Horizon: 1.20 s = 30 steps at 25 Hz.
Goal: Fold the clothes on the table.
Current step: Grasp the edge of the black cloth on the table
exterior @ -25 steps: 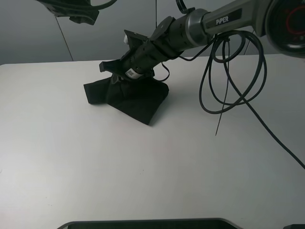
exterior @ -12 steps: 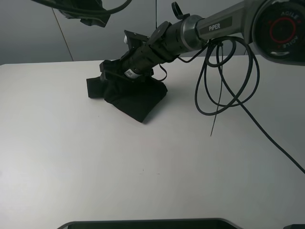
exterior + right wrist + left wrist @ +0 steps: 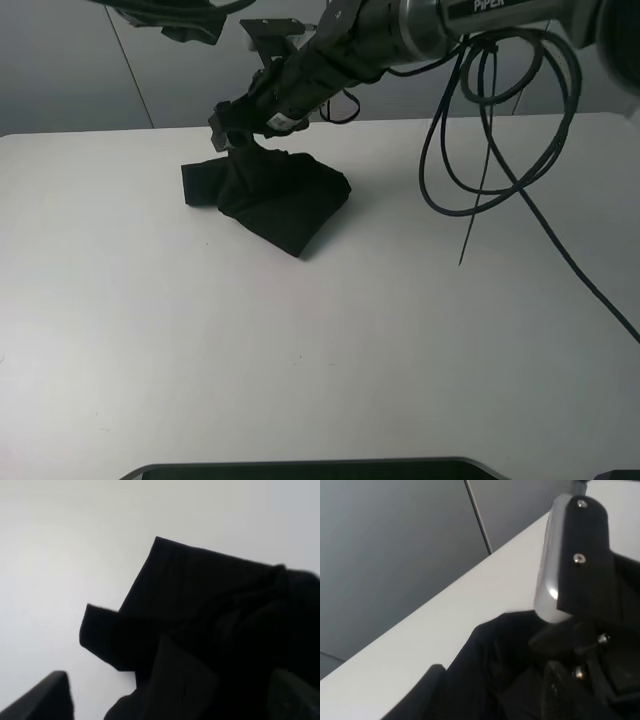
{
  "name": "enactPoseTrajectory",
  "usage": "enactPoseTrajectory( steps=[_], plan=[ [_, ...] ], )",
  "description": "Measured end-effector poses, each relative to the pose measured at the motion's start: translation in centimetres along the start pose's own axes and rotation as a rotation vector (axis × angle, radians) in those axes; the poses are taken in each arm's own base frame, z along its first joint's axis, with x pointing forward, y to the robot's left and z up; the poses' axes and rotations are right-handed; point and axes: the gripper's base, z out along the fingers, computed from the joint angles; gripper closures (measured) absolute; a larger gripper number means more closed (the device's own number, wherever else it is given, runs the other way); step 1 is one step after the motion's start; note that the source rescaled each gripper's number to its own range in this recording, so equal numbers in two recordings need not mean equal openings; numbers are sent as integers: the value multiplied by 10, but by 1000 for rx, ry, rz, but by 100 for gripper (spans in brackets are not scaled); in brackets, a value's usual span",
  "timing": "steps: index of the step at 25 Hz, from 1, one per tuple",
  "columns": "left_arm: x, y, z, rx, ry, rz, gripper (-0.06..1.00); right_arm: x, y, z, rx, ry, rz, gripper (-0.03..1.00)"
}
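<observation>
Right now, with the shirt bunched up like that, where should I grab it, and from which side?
Probably the loose flap jutting from the shirt's left edge: it lies flat on the table, clear of the raised bundle. Come in low from the left, since the right gripper hovers over the bundle's top.

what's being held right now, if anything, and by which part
Nothing seems held. The right gripper hangs open just above the bunched black cotton T-shirt on the white table; the left gripper is raised well clear of it.
</observation>
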Motion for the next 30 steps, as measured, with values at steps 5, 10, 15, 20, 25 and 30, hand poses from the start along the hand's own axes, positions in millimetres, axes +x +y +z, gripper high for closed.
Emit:
enactPoseTrajectory(
  steps=[5, 10, 15, 20, 25, 30],
  plan=[
    [-8, 4, -24, -19, -55, 8, 38, 8, -16, -30, 84, 224, -12, 56],
    [-7, 4, -27, -17, -30, 8, 38, 40, -33, -36, 169, 484, -19, 93],
    [-7, 4, -27, -17, -29, 8, 38, 56, -33, -27, 148, 482, 4, 97],
    [-4, 2, -19, -7, -10, 5, 38, 53, -27, -14, 59, 347, 49, 97],
    [-4, 1, -16, -6, -15, 4, 38, 65, -32, 14, 21, 305, 93, 97],
    [-5, 0, -16, 3, -18, -13, 38, 81, -33, 38, -50, 304, 149, 97]
  ],
)
